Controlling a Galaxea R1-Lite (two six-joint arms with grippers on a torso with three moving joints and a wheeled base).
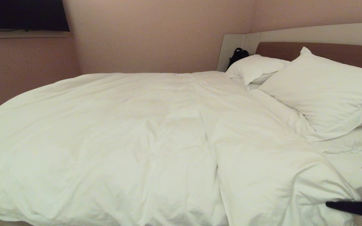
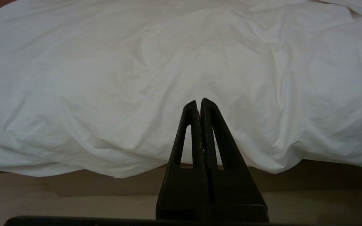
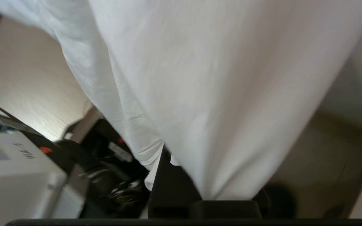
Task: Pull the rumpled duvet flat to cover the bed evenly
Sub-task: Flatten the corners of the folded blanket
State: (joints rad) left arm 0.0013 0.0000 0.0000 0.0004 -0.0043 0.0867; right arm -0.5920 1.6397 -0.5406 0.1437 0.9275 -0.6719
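Observation:
The white duvet (image 1: 137, 141) lies puffy and wrinkled over most of the bed (image 1: 325, 34), its near right corner bunched and pulled toward the bed's near edge. My right gripper (image 1: 341, 205) is at that corner, low at the right of the head view. In the right wrist view it (image 3: 200, 188) is shut on the duvet (image 3: 215, 78), whose cloth runs taut out of the jaws and hides all but one dark finger (image 3: 168, 179). My left gripper (image 2: 199, 102) is shut and empty, parked in front of the duvet's hanging edge (image 2: 168, 62).
Two white pillows (image 1: 325, 91) (image 1: 256, 67) lean at the headboard, with bare sheet (image 1: 350, 166) below them. A black bag (image 1: 237, 55) stands in the far corner. A dark screen (image 1: 24, 14) hangs on the left wall. My own white base (image 3: 11, 175) is close to the bed.

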